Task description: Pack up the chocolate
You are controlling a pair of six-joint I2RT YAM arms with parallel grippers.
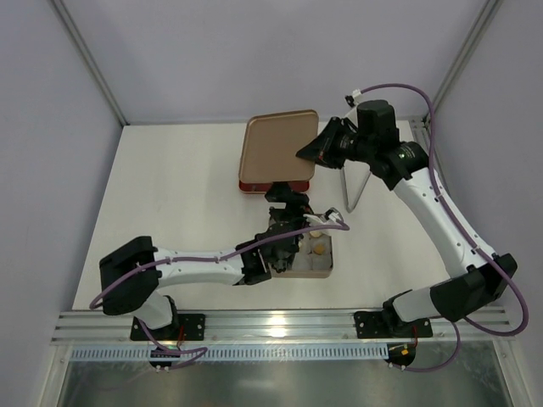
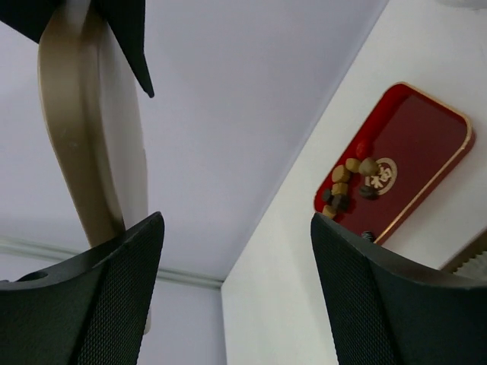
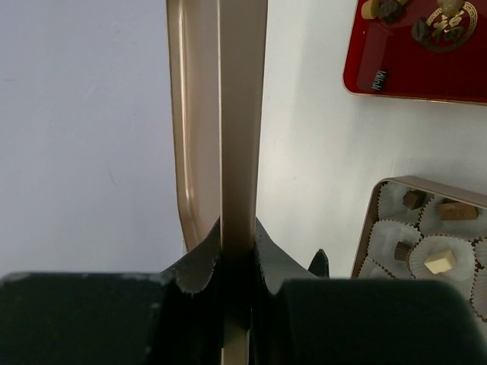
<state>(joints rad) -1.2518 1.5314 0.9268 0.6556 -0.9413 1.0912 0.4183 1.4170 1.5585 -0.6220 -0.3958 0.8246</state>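
Note:
Several loose chocolate pieces [image 2: 350, 182] lie on a red tray [image 2: 415, 144], which sits at the back of the table [image 1: 280, 188]. More chocolate [image 3: 441, 261] sits in white paper cups inside a gold box [image 3: 373, 220], near the table's middle [image 1: 329, 264]. My left gripper [image 1: 293, 214] hovers over the box's far end, open and empty [image 2: 236, 220]. My right gripper [image 1: 307, 153] is shut on the edge of a tan-gold lid [image 3: 242, 114], held raised and tilted above the red tray [image 1: 278, 146].
A thin white bracket [image 1: 356, 191] stands right of the red tray. Grey walls close the table at the back and sides. An aluminium rail [image 1: 280, 326] runs along the near edge by the arm bases.

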